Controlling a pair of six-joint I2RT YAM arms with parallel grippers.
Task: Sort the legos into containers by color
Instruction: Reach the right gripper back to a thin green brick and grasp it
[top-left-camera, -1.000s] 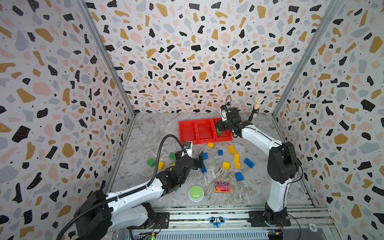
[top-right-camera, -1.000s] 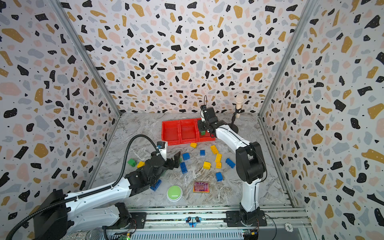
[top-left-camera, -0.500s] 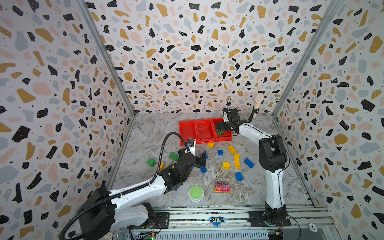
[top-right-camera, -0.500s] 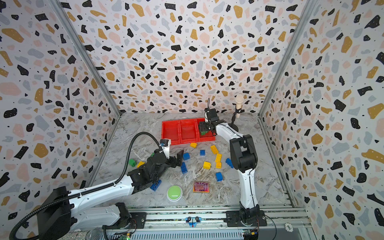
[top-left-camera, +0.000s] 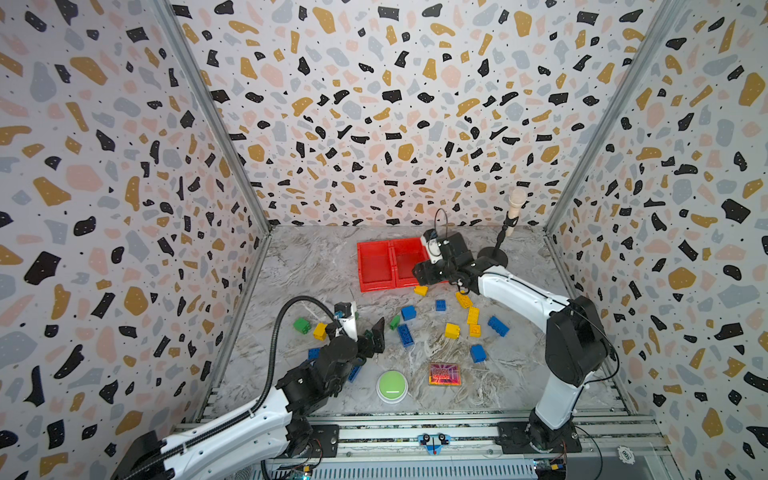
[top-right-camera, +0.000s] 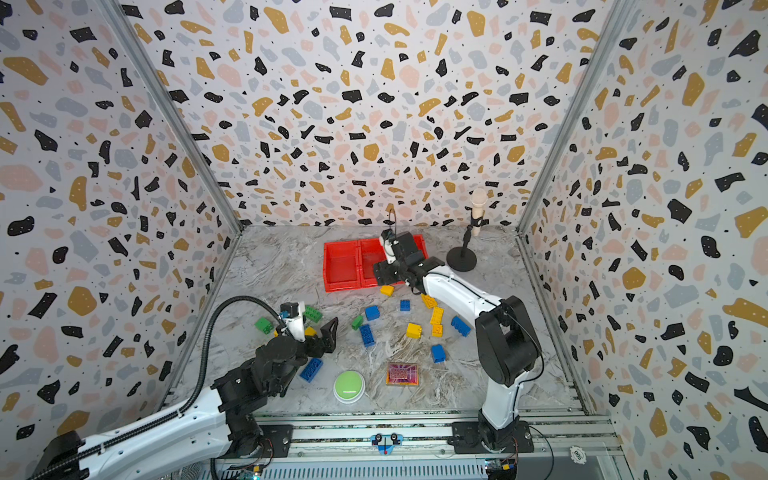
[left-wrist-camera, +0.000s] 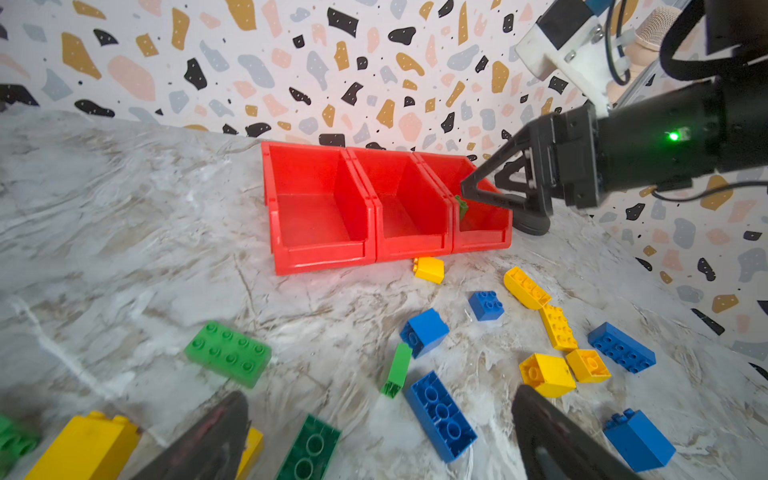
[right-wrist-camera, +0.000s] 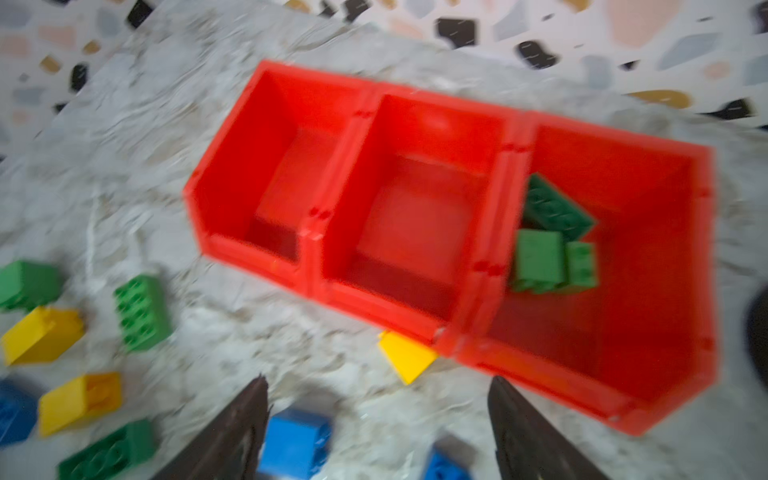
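Three joined red containers (top-left-camera: 390, 264) (top-right-camera: 353, 266) (left-wrist-camera: 332, 208) stand at the back. In the right wrist view the right-hand one (right-wrist-camera: 648, 257) holds green legos (right-wrist-camera: 548, 245); the other two are bare. My right gripper (top-left-camera: 424, 276) (top-right-camera: 384, 274) (right-wrist-camera: 378, 380) hangs open and empty at the containers' front edge, above a yellow lego (top-left-camera: 420, 290) (right-wrist-camera: 405, 355). My left gripper (top-left-camera: 368, 332) (top-right-camera: 318, 334) (left-wrist-camera: 380, 399) is open and low over the floor, with a slim green lego (left-wrist-camera: 397, 370) and an oblong blue lego (left-wrist-camera: 440, 415) just ahead. Blue, yellow and green legos lie scattered.
A round green button (top-left-camera: 391, 387) and a shiny pink-orange card (top-left-camera: 444, 373) lie near the front edge. A microphone on a black stand (top-left-camera: 505, 237) stands at the back right beside the containers. Patterned walls close in three sides.
My right gripper has opened and drawn back from above the right-hand container to the containers' front edge. My left gripper stays open and has shifted slightly over the floor.
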